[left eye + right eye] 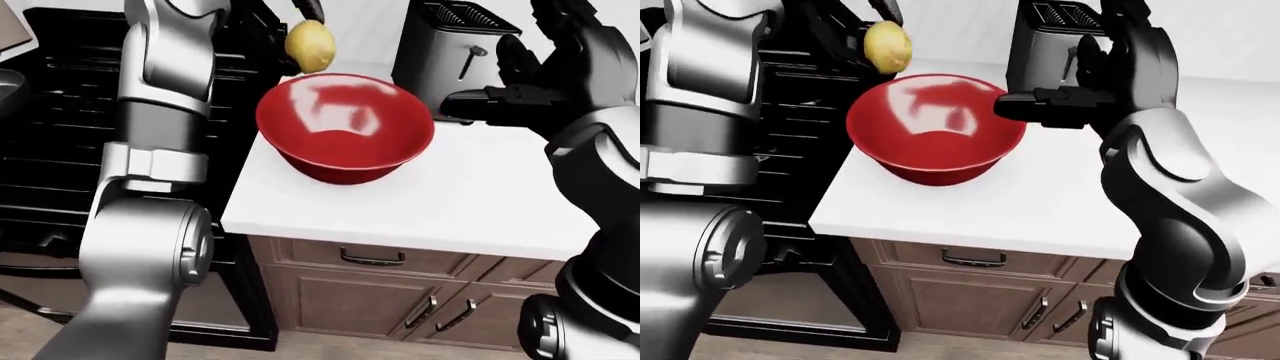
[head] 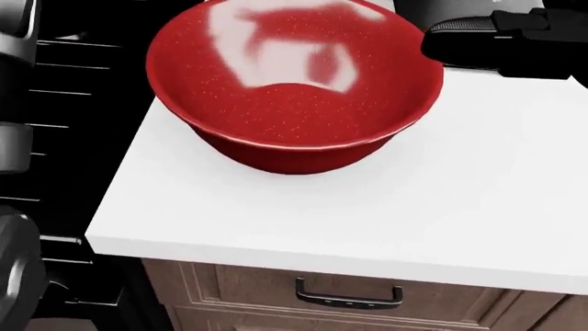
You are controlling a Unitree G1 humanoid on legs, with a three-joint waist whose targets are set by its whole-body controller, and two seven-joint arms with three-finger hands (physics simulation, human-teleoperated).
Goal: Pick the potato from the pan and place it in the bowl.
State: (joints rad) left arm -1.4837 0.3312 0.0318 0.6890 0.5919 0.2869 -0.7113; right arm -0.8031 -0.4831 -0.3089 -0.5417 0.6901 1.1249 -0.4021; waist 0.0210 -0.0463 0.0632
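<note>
The yellow potato [image 1: 310, 45] hangs in the air just above the upper-left rim of the red bowl [image 1: 345, 127], which stands empty on the white counter [image 1: 450, 202]. My left hand [image 1: 312, 11] is mostly cut off by the top edge of the left-eye view. Its dark fingers [image 1: 315, 9] reach down onto the potato's top and hold it. My right hand [image 1: 520, 82] is open with fingers spread, just right of the bowl's rim and in front of the toaster, holding nothing. The pan is not clearly in view.
A silver toaster [image 1: 450, 49] stands on the counter at the upper right of the bowl. A black stove [image 1: 60, 150] fills the left side beyond the counter edge. Wooden drawers with handles [image 1: 372, 259] sit below. My left arm [image 1: 160, 112] blocks much of the stove.
</note>
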